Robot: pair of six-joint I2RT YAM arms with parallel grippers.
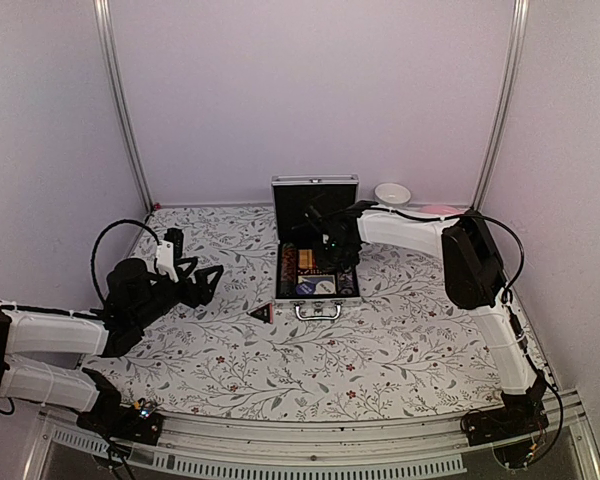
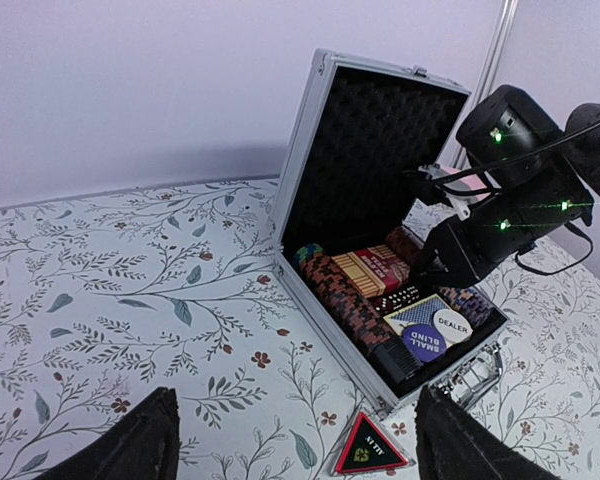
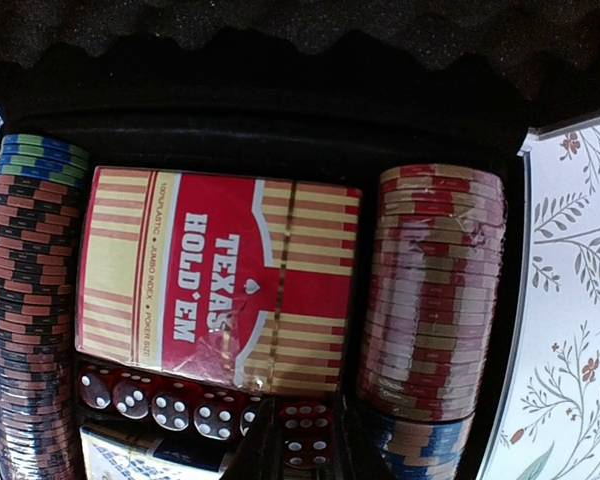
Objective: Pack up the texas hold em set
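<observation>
Inside the case (image 3: 280, 60), the right gripper (image 3: 304, 462) pinches a red die (image 3: 306, 436); it should seat squarely beside the other dice (image 3: 170, 405). The left gripper (image 2: 298, 440) gapes open.

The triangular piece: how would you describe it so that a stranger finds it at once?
Find the open silver case in the middle of the floral table. Just off its near-left corner, a small flat triangle lies on the table. It is black with a red border, and it sits outside the case.
</observation>
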